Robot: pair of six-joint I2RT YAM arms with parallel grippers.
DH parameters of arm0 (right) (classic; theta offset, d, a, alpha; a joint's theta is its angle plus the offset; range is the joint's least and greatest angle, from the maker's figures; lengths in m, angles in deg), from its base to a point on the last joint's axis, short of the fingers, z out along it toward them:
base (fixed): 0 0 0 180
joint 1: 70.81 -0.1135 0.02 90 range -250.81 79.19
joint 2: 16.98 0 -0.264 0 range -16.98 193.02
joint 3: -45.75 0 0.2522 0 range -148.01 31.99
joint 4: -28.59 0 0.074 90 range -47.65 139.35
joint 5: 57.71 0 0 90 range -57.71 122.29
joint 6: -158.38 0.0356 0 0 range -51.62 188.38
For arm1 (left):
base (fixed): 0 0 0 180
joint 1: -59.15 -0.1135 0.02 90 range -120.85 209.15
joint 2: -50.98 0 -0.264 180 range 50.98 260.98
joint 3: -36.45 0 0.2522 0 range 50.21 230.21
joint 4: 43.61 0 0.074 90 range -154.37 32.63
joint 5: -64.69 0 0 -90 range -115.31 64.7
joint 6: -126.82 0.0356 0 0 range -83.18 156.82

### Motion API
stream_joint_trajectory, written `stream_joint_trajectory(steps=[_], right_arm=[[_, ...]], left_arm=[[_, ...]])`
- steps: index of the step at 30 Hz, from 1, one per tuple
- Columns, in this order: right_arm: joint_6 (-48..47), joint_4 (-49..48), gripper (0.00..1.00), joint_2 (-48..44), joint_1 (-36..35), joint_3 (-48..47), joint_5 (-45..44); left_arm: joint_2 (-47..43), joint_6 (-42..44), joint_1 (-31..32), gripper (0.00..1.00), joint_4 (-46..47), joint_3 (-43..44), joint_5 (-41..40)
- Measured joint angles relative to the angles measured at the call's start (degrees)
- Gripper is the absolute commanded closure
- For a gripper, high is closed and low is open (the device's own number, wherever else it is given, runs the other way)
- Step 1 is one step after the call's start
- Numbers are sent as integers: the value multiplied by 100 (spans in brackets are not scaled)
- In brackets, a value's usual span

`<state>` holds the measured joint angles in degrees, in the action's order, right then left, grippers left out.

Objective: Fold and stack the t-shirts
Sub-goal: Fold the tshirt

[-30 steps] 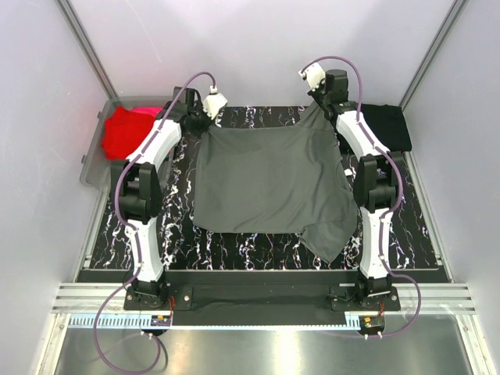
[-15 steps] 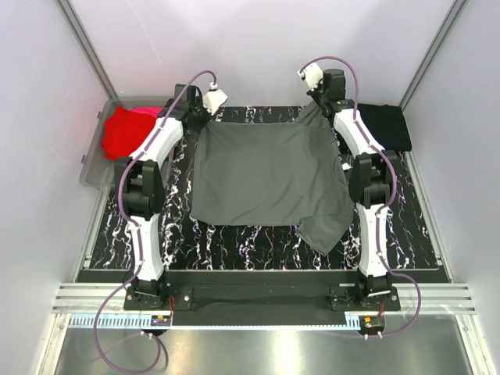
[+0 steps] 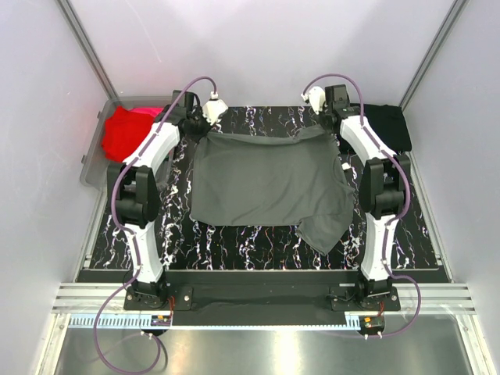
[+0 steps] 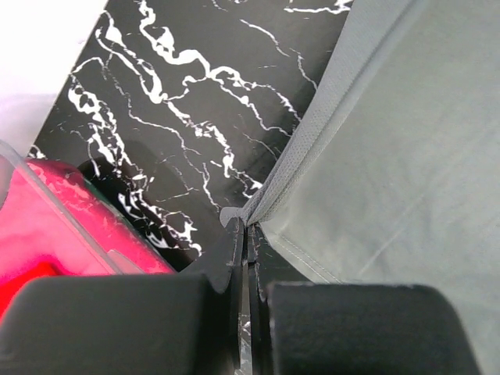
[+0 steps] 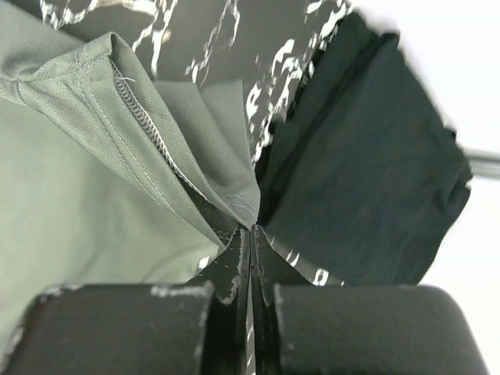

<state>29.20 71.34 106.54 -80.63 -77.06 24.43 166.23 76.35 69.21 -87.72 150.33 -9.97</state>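
A dark grey t-shirt [image 3: 266, 183] lies spread over the middle of the black marbled table [image 3: 258, 242], one sleeve hanging toward the front right. My left gripper [image 3: 199, 129] is shut on its far left corner, seen in the left wrist view [image 4: 244, 226] pinching the hem [image 4: 293, 168]. My right gripper [image 3: 326, 123] is shut on the far right corner, seen in the right wrist view [image 5: 250, 228] with bunched cloth [image 5: 156, 148]. A folded black t-shirt [image 3: 388, 125] lies at the far right, also in the right wrist view [image 5: 367, 172].
A clear plastic bin [image 3: 92, 160] at the far left holds red and pink t-shirts [image 3: 125, 129]; its red contents show in the left wrist view [image 4: 55, 226]. White walls enclose the table on three sides.
My right gripper has lowered its end of the shirt's far edge toward the table. The cloth has slid slightly away from the near edge and now sags between the grippers.
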Motion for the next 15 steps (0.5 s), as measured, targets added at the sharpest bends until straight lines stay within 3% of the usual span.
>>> stream_joint_trajectory(steps=[15], right_arm=[[374, 398, 100, -782, -313, 673, -188]], left_arm=[[-120, 15, -13, 100, -83, -125, 120]])
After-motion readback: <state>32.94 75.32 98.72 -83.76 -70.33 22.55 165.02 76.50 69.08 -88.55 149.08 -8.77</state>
